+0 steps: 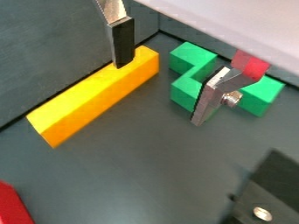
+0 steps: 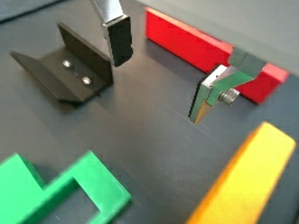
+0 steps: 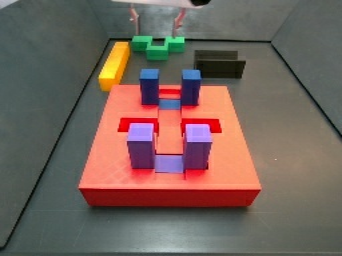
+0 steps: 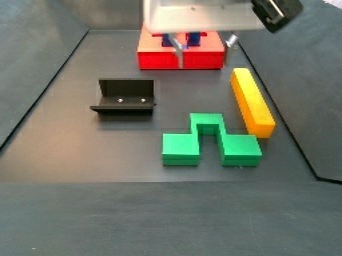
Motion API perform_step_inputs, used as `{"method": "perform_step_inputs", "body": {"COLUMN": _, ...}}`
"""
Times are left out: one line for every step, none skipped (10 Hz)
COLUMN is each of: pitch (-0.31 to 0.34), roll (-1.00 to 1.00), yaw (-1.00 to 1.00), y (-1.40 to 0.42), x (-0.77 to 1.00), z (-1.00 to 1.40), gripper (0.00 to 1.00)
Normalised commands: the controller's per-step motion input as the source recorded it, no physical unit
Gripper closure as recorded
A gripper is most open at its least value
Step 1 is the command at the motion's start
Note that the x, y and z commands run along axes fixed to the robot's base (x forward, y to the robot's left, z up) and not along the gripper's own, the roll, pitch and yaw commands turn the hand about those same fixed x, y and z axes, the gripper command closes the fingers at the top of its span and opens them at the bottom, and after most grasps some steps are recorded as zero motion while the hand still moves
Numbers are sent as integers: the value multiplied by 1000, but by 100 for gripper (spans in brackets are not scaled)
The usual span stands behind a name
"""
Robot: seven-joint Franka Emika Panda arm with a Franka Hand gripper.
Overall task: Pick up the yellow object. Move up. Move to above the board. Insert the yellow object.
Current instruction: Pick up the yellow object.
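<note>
The yellow object [image 1: 93, 96] is a long yellow-orange bar lying flat on the dark floor; it shows in both side views [image 3: 114, 64] [image 4: 251, 100] and in a wrist view [image 2: 250, 179]. The board [image 3: 167, 176] is a flat red square block with slots and blue and purple posts; it also shows in a side view [image 4: 154, 58] and a wrist view [image 2: 187, 44]. My gripper [image 1: 167, 74] is open and empty, held above the floor. One finger [image 1: 119, 44] appears over the bar's end. The gripper also shows in the views [image 2: 163, 70] [image 3: 158, 8] [image 4: 201, 40].
A green notched block [image 1: 193, 74] lies beside the yellow bar, also in both side views [image 3: 158, 45] [image 4: 207, 142]. The dark fixture [image 4: 124, 97] stands on the floor, also in two views [image 2: 65, 66] [image 3: 218, 65]. Grey walls enclose the floor.
</note>
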Motion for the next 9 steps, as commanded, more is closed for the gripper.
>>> {"method": "perform_step_inputs", "body": {"pitch": -56, "roll": -99, "yaw": -169, "y": 46, "x": -511, "z": -266, "gripper": 0}}
{"method": "perform_step_inputs", "body": {"pitch": -70, "roll": -93, "yaw": -163, "y": 37, "x": -551, "z": -286, "gripper": 0}}
{"method": "perform_step_inputs", "body": {"pitch": -83, "roll": -97, "yaw": -143, "y": 0, "x": -531, "z": -283, "gripper": 0}}
{"method": "perform_step_inputs", "body": {"pitch": -86, "roll": -86, "yaw": -86, "y": 0, "x": -437, "z": -294, "gripper": 0}}
{"method": "perform_step_inputs", "body": {"pitch": -84, "roll": -54, "yaw": 0, "y": 0, "x": -366, "z": -317, "gripper": 0}}
{"method": "perform_step_inputs", "body": {"pitch": -86, "roll": -14, "yaw": 0, "y": 0, "x": -320, "z": -346, "gripper": 0}}
{"method": "perform_step_inputs", "body": {"pitch": -83, "roll": 0, "yaw": 31, "y": 0, "x": -277, "z": -366, "gripper": 0}}
{"method": "perform_step_inputs", "body": {"pitch": -76, "roll": -61, "yaw": 71, "y": 43, "x": -289, "z": -260, "gripper": 0}}
{"method": "perform_step_inputs", "body": {"pitch": -79, "roll": -141, "yaw": 77, "y": 51, "x": -311, "z": -143, "gripper": 0}}
